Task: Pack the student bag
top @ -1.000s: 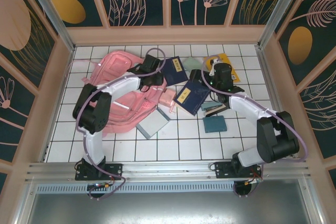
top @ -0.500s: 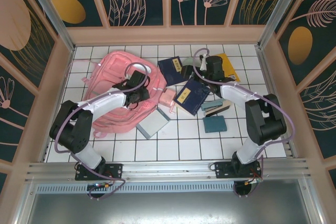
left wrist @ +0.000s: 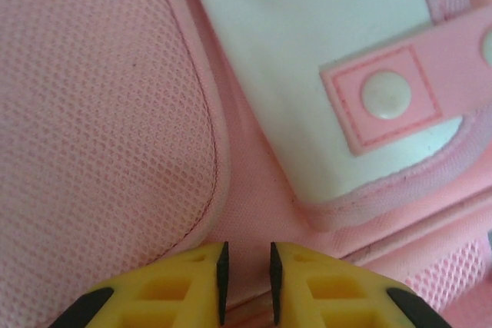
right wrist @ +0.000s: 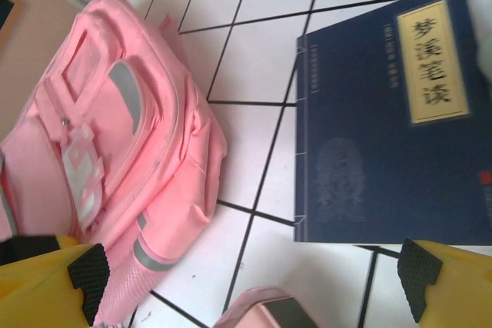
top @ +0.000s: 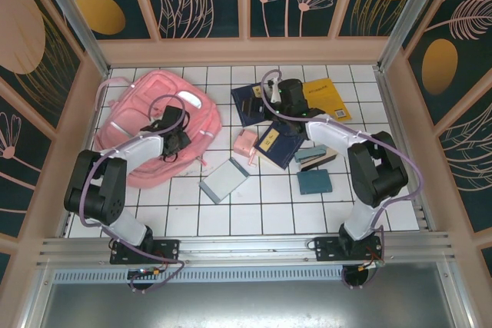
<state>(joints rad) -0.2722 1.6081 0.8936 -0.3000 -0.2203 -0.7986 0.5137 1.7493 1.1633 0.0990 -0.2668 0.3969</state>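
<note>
Left claw [left wrist: 246,266]: on student bag [top: 142,105], jaws nearly together, slit between; fabric pinched or not, cannot tell. Bag: far-left worktop [top: 269,205], directly beneath claw, long axis near-left to far-right; left arm nearer. Right claw [right wrist: 254,274]: spread wide, empty, above navy book [right wrist: 369,151], label "梦溪笔谈".

**Bag and book under a wide-open hand**

The right hand [right wrist: 254,276] has its yellow, black-padded fingers [right wrist: 88,274] spread far apart at the bottom corners. Between them lies the white tiled surface [right wrist: 254,59]. At left the pink student bag [right wrist: 115,151] lies flat, grey strips showing. At upper right a navy book [right wrist: 384,144] with a yellow label [right wrist: 432,61] lies apart from it. A pink object [right wrist: 261,311] pokes in at the bottom edge
</note>
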